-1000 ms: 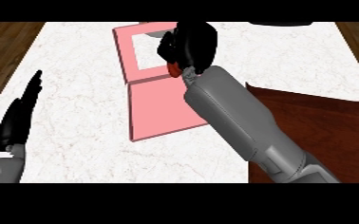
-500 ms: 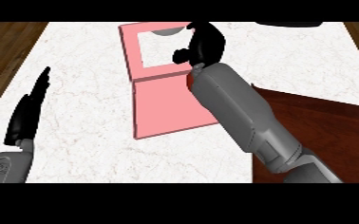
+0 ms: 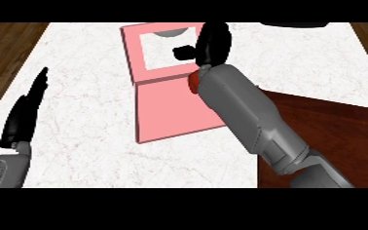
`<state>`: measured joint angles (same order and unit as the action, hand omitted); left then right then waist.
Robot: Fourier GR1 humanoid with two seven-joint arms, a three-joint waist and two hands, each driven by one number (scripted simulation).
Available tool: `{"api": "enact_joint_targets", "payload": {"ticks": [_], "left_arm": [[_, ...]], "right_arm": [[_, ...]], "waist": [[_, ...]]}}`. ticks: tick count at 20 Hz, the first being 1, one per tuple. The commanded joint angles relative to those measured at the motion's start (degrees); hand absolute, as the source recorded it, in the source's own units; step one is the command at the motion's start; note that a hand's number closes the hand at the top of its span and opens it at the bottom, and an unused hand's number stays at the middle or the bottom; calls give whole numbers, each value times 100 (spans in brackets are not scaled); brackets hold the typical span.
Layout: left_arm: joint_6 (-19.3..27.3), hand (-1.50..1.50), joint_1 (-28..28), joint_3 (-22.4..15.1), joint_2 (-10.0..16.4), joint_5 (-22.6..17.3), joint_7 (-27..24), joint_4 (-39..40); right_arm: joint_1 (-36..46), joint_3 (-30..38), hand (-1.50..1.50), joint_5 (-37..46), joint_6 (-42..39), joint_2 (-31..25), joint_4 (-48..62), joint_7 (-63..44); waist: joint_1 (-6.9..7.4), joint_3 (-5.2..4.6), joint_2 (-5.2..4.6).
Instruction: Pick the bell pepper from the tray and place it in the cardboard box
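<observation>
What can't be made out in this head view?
Pepper: only a red sliver shows; the right forearm hides the rest.
Right hand: its underside is hidden, so whether it holds the pepper is unclear.
Dark object: cut off by the top edge.
Brown surface at right: partly behind the forearm; tray or not, cannot tell.

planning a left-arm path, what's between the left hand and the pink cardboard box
Head view: only bare white counter lies between the left hand and the pink cardboard box.

One tray [image 3: 173,112], one bell pepper [image 3: 193,81], two robot hands [image 3: 20,119] [image 3: 213,41].
</observation>
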<state>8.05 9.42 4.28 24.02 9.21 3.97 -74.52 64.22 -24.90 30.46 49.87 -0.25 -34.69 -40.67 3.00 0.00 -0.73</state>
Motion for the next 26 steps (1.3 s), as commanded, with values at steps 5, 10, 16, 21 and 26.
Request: {"api": "enact_joint_targets", "payload": {"ticks": [5,10,16,21,26], "left_arm": [[204,0,-375,-55,-155,175,190,-318],[-36,0,-395,335,87,-111,37,-166],[202,0,-663,262,-68,98,122,-359],[32,0,-631,520,125,-58,-37,-230],[-55,0,-567,527,163,-55,77,-272]], "right_arm": [[-470,311,-150,-20,1363,23,-756,351],[-1645,230,-150,211,1164,-257,-2474,318],[-3023,317,-150,629,520,-1250,-4421,-363],[-4576,151,-150,1031,140,-1805,-6408,-824],[-6282,58,-150,725,-215,-2739,-8279,-668]], "waist": [[-247,5,95],[-468,2,148],[-561,1,172],[-577,-8,158],[-595,-5,139]]}}
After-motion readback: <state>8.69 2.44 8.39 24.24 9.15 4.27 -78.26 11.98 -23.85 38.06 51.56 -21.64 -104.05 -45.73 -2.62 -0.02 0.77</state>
